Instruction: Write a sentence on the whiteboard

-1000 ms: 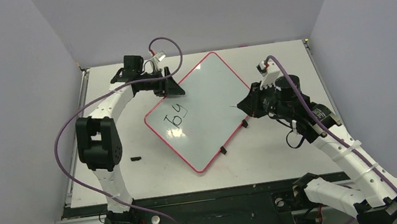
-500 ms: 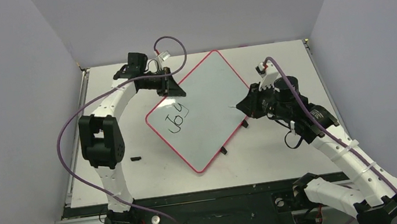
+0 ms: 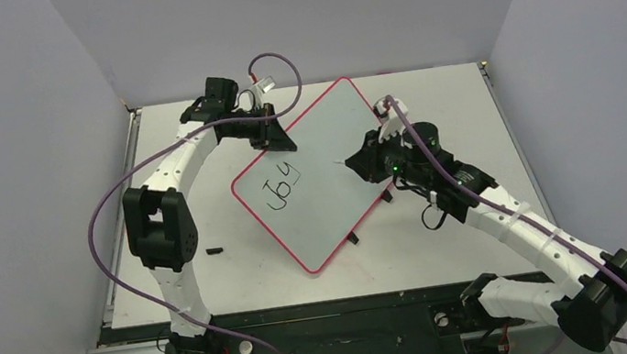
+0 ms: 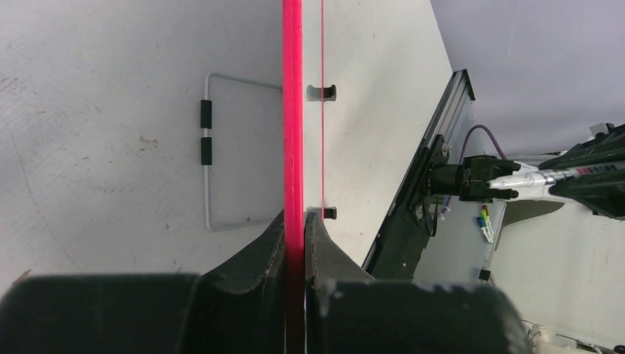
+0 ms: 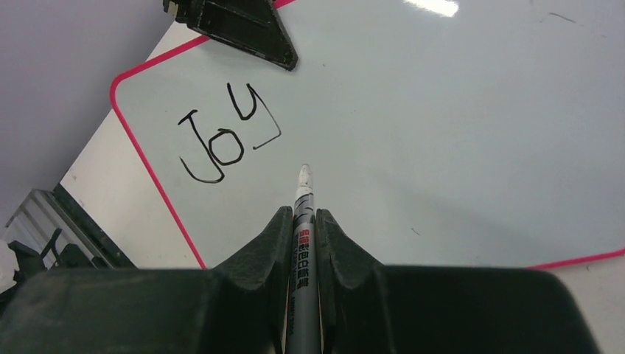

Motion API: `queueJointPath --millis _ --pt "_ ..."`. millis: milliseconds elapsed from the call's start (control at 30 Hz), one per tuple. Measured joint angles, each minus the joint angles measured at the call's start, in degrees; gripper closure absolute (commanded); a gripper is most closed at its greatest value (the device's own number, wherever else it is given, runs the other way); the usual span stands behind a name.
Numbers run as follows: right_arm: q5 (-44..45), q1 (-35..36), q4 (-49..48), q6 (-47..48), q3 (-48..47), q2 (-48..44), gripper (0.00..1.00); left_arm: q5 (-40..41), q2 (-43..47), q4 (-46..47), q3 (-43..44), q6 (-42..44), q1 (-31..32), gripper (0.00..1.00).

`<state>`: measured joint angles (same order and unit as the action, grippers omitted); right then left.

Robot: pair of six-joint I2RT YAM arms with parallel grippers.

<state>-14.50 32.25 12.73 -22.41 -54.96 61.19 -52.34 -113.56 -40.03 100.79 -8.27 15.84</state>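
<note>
The whiteboard [image 3: 333, 207], red-rimmed, is skewed and tilted, its far-left rim well above the table. Near its left corner is the word "Joy" [image 3: 281, 186] in black, all that shows of the sentence. My left gripper [image 3: 279, 142] is shut on the board's far-left rim. In the left wrist view the red rim [image 4: 292, 110] runs straight between the closed fingers of that gripper [image 4: 295, 217]. My right gripper [image 3: 362, 163] hovers over the board's middle, shut on a silver marker [image 5: 304, 221]. The marker's tip [image 5: 304, 171] points just right of and below "Joy" [image 5: 225, 136] on the board [image 5: 442, 147]; whether it touches is unclear.
Two black clips [image 3: 352, 238] sit on the board's near-right edge. A small black piece [image 3: 214, 249] lies on the table left of the board. A wire loop [image 4: 208, 147] with black sleeves shows beside the rim. Grey walls close in on three sides.
My left gripper closed on the board's rim and the board swung slightly. The right arm carried the marker leftward from the board's right edge to over its middle.
</note>
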Motion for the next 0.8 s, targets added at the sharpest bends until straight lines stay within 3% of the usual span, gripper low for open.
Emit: queueJointPath --millis 333,800 --pt "5.14 4.63 -7.63 0.96 -2.69 11.21 1.0 1.57 1.49 -0.2 -0.02 0.61 1.18 1.0" --pt "8.57 5.03 -12.85 1.01 -7.67 17.07 1.0 2.82 2.99 -0.63 -0.04 1.11 2.16 1.0"
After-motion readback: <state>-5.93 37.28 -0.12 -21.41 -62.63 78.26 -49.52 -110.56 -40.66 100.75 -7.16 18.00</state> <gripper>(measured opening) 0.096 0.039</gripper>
